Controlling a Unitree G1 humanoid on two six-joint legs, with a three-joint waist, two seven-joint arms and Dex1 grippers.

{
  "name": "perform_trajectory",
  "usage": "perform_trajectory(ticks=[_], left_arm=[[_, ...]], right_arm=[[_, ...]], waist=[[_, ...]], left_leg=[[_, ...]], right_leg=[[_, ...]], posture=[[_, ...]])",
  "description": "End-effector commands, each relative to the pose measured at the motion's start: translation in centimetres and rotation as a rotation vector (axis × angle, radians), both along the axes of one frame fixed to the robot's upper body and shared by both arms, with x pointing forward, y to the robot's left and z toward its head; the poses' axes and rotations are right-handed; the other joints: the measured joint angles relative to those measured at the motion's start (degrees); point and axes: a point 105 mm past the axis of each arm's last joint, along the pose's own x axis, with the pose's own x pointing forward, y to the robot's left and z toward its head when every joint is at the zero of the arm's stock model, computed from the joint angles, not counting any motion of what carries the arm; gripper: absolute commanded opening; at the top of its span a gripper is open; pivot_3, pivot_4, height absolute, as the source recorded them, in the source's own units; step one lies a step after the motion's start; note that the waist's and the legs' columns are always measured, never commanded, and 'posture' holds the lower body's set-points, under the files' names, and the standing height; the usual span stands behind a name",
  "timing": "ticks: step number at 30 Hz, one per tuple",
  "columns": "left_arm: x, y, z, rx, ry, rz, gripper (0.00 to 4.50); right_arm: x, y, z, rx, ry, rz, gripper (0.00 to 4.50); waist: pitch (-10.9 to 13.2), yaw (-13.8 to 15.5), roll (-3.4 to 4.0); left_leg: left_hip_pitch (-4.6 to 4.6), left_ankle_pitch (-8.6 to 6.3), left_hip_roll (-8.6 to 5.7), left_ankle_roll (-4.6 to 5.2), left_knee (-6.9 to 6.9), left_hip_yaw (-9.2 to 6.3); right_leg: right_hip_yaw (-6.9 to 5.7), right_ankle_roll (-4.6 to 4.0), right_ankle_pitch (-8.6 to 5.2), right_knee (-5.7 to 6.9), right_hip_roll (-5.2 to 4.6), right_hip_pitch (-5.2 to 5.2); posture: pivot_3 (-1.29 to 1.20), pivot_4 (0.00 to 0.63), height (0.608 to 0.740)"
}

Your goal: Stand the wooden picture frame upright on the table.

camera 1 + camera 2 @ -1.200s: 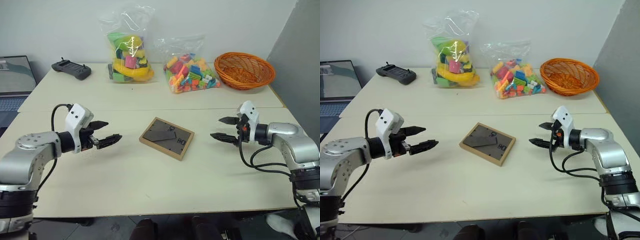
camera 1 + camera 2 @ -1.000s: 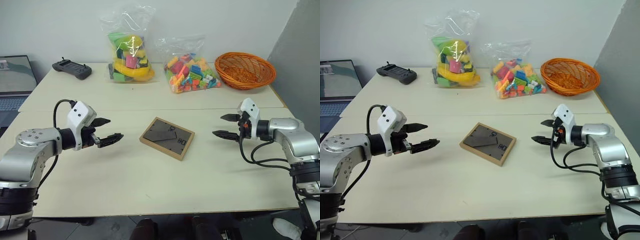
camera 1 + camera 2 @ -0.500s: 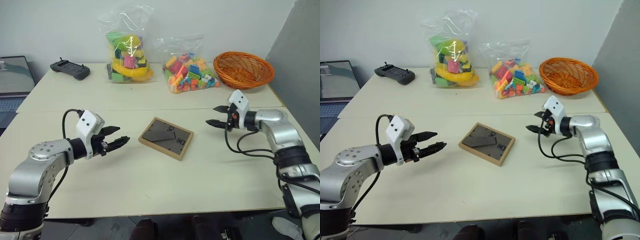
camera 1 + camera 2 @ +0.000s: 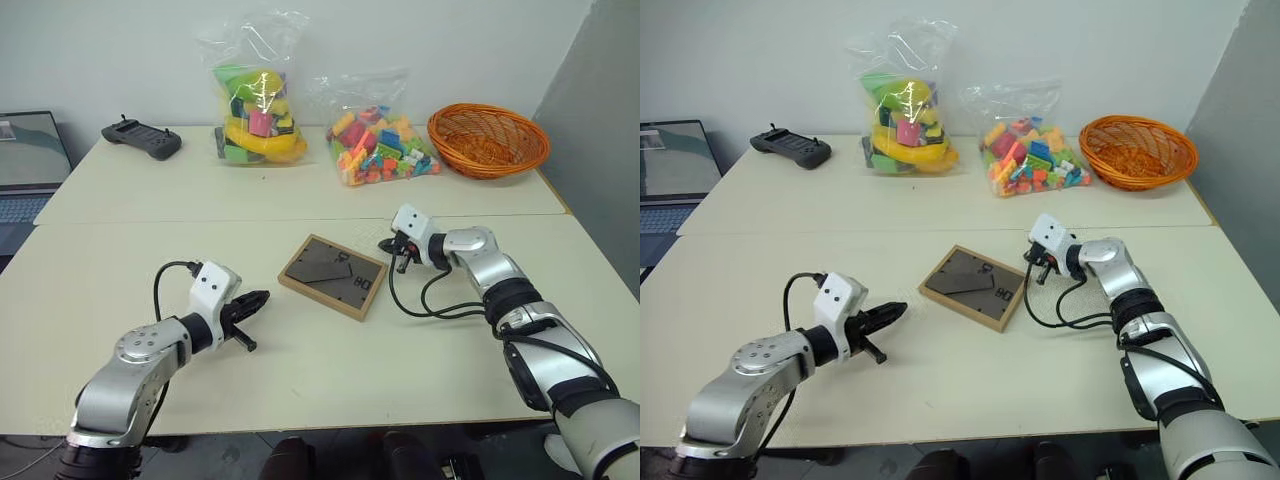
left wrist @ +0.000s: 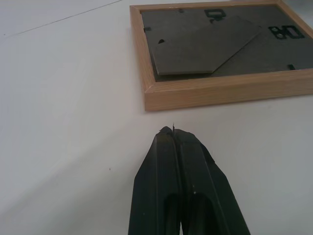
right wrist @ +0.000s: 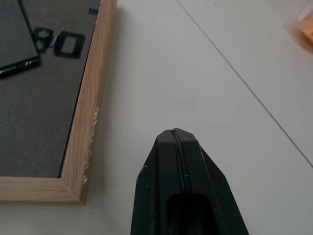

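On the broad pale cream table (image 4: pixel 120 270), the small light-wood picture frame (image 4: pixel 333 276) lies backing-up; closed left hand (image 4: pixel 262 296) at eight o'clock, closed right hand (image 4: pixel 384 245) at two, seemingly flanking it for lifting.

Head cameras look down across the broad cream table (image 4: pixel 300 380); wrist cameras sit close, sharing the light-wood picture frame (image 5: pixel 220 93).

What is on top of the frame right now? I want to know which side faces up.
The frame lies flat on the table, dark grey backing up, its folded stand resting on it. The face underneath is hidden.
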Motion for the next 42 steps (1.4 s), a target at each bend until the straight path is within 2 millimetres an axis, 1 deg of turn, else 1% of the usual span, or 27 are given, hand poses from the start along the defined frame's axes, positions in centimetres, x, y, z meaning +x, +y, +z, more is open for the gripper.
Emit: perform_trajectory(ticks=[1, 5, 8, 12, 16, 18, 21, 23, 25, 27, 28, 30, 32, 33, 35, 36, 37, 38, 42], left_arm=[[1.0, -1.3, -1.2, 0.034, -0.019, 0.023, 0.0], [2.3, -2.1, -2.1, 0.066, -0.02, 0.022, 0.0], [3.8, -2.2, -1.8, 0.066, -0.041, 0.033, 0.0], [5.9, -2.3, -0.9, 0.091, -0.068, 0.024, 0.0], [6.6, -2.2, -0.9, 0.129, -0.051, -0.013, 0.0], [6.4, -1.5, -1.2, 0.172, -0.029, -0.028, 0.0], [5.8, 0.4, -1.2, 0.219, 0.004, -0.04, 0.0], [5.4, 2.6, -0.2, 0.239, 0.014, -0.043, 0.0], [5.3, 3.9, 1.0, 0.208, 0.027, -0.053, 0.0], [5.1, 4.6, 2.3, 0.115, 0.063, -0.078, 0.38], [5.0, 4.8, 2.9, 0.053, 0.096, -0.095, 0.44], [4.2, 4.2, 4.1, -0.141, 0.208, -0.162, 0.92], [3.5, 3.6, 4.7, -0.293, 0.315, -0.212, 1.27], [3.2, 3.5, 4.7, -0.372, 0.382, -0.216, 1.5], [2.6, 3.3, 4.6, -0.5, 0.497, -0.228, 1.95], [2.3, 3.2, 4.4, -0.538, 0.542, -0.234, 2.21], [1.8, 3.0, 3.7, -0.574, 0.606, -0.244, 2.35], [1.5, 2.8, 3.3, -0.596, 0.649, -0.249, 2.68], [0.6, 2.3, 1.0, -0.61, 0.759, -0.257, 3.4]], right_arm=[[-0.8, 1.8, 0.4, 0.011, -0.01, 0.09, 0.04], [-2.3, 3.2, -0.6, -0.006, 0.016, 0.182, 0.04], [-3.4, 4.0, -1.0, -0.005, 0.042, 0.229, 0.04], [-4.9, 5.0, -0.9, -0.003, 0.067, 0.294, 0.04], [-5.8, 5.5, -1.1, -0.013, 0.078, 0.315, 0.04], [-5.6, 5.2, -1.1, -0.025, 0.071, 0.297, 0.04], [-4.6, 4.2, -0.6, -0.04, 0.041, 0.238, 0.04], [-3.6, 3.0, 0.1, -0.048, 0.001, 0.175, 0.04], [-3.0, 2.2, 0.8, -0.041, -0.019, 0.13, 0.04], [-2.6, 1.7, 1.2, -0.036, -0.032, 0.101, 0.0], [-2.4, 1.5, 1.3, -0.031, -0.036, 0.093, 0.0], [-2.5, 1.6, 1.3, -0.01, -0.028, 0.093, 0.0], [-2.6, 1.9, 1.3, 0.006, -0.022, 0.096, 0.0], [-2.7, 2.1, 1.1, 0.017, -0.008, 0.096, 0.0], [-2.9, 2.5, 0.8, 0.026, 0.01, 0.104, 0.0], [-3.0, 2.6, 0.7, 0.028, 0.013, 0.107, 0.0], [-3.1, 3.0, 0.6, 0.032, 0.016, 0.111, 0.0], [-3.2, 3.2, 0.6, 0.035, 0.018, 0.114, 0.0], [-3.5, 4.3, 0.6, 0.056, 0.029, 0.125, 0.0]], waist=[[-0.01, -0.15, -0.02], [-0.03, -0.13, -0.01], [-0.04, -0.06, -0.01], [-0.04, 0.14, -0.01], [-0.04, 0.2, -0.01], [-0.04, 0.17, -0.01], [-0.04, 0.05, 0.0], [-0.04, -0.19, -0.01], [-0.04, -0.47, 0.0], [-0.03, -0.71, 0.0], [-0.03, -0.71, -0.01], [-0.03, -0.67, -0.02], [-0.03, -0.67, -0.02], [-0.03, -0.71, -0.01], [-0.03, -0.97, -0.01], [-0.03, -1.08, -0.01], [-0.03, -1.15, -0.01], [-0.03, -1.21, -0.01], [-0.03, -1.21, -0.01]], left_leg=[[0.0, 0.0, 0.01, 0.0, 0.0, 0.0], [-0.02, 0.0, 0.03, 0.0, 0.0, 0.0], [0.03, -0.01, 0.02, 0.01, 0.0, -0.01], [0.05, 0.0, 0.01, 0.01, 0.0, -0.08], [0.04, 0.01, 0.01, -0.01, 0.01, -0.05], [0.04, 0.06, 0.0, -0.1, 0.01, -0.04], [0.05, 0.06, 0.0, -0.1, 0.0, -0.05], [0.05, 0.05, 0.0, -0.09, 0.0, -0.05], [0.05, 0.05, 0.0, -0.09, -0.02, -0.06], [0.02, 0.05, 0.01, -0.08, -0.03, -0.07], [0.02, 0.04, 0.0, -0.08, -0.03, -0.07], [-0.05, 0.02, 0.0, -0.04, 0.0, -0.12], [-0.08, 0.02, -0.02, -0.03, 0.02, -0.13], [-0.09, 0.02, -0.03, -0.03, 0.03, -0.13], [-0.07, 0.02, -0.03, -0.04, 0.04, -0.12], [-0.06, 0.03, -0.03, -0.04, 0.03, -0.12], [-0.05, 0.03, -0.02, -0.05, 0.03, -0.12], [-0.05, 0.04, -0.01, -0.07, 0.03, -0.14], [-0.05, 0.12, 0.0, -0.2, 0.02, -0.19]], right_leg=[[0.0, 0.0, 0.0, 0.01, 0.0, 0.0], [0.0, 0.0, 0.0, 0.0, 0.01, -0.02], [-0.02, 0.0, 0.0, 0.05, 0.01, 0.01], [-0.07, 0.0, 0.0, 0.07, 0.02, 0.03], [-0.03, 0.0, 0.0, 0.04, 0.03, 0.02], [-0.02, 0.0, 0.0, 0.01, 0.03, 0.01], [-0.01, 0.0, 0.0, 0.02, 0.03, 0.0], [-0.01, 0.0, 0.0, 0.03, 0.03, -0.01], [-0.01, 0.0, 0.0, 0.02, 0.03, -0.03], [-0.04, 0.0, 0.0, 0.02, 0.04, -0.06], [-0.03, 0.0, 0.0, 0.03, 0.04, -0.06], [-0.09, 0.0, -0.01, 0.01, 0.04, -0.07], [-0.1, 0.0, -0.01, 0.01, 0.04, -0.06], [-0.11, 0.01, -0.01, 0.0, 0.04, -0.06], [-0.08, 0.01, -0.01, 0.01, 0.05, -0.06], [-0.07, 0.01, -0.01, 0.01, 0.06, -0.06], [-0.06, 0.01, -0.01, 0.02, 0.08, -0.06], [-0.05, 0.01, -0.01, 0.02, 0.1, -0.07], [-0.02, 0.01, -0.01, 0.04, 0.13, -0.1]], posture=[[0.0, 0.15, 0.74], [0.0, 0.15, 0.74], [0.0, 0.15, 0.74], [0.0, 0.15, 0.74], [0.0, 0.15, 0.74], [0.0, 0.15, 0.74], [0.0, 0.15, 0.74], [0.0, 0.15, 0.74], [0.0, 0.15, 0.74], [0.0, 0.15, 0.74], [0.0, 0.15, 0.74], [0.0, 0.15, 0.74], [0.0, 0.15, 0.74], [0.0, 0.15, 0.74], [0.0, 0.15, 0.74], [0.0, 0.15, 0.74], [0.0, 0.15, 0.74], [0.0, 0.15, 0.74], [0.0, 0.15, 0.74]])
